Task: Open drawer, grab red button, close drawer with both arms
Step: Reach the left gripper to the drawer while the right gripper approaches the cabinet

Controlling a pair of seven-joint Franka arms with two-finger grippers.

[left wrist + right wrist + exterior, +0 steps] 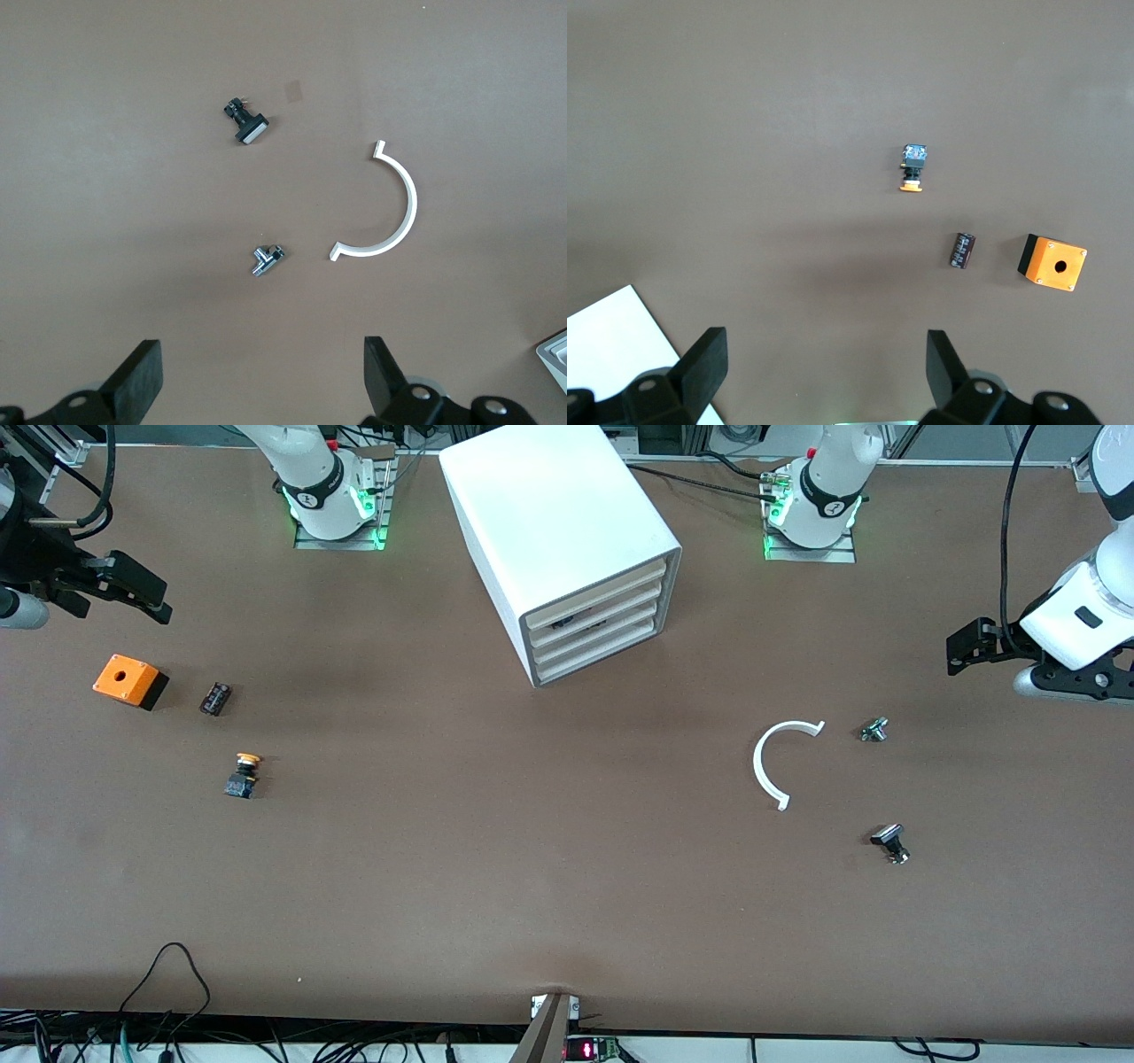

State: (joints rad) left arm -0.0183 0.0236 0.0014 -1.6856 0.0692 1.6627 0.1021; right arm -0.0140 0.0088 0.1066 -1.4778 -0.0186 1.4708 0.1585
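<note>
All four drawers (601, 622) of the cabinet (558, 540) sit closed; left gripper (261, 376) at three o'clock and right gripper (824, 372) at nine wait spread, presumably ready to open one.

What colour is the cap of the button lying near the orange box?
Orange-yellow cap on the button, clearest in the front view.

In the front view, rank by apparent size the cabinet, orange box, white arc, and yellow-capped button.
Largest to smallest:
1. cabinet
2. white arc
3. orange box
4. yellow-capped button
</note>
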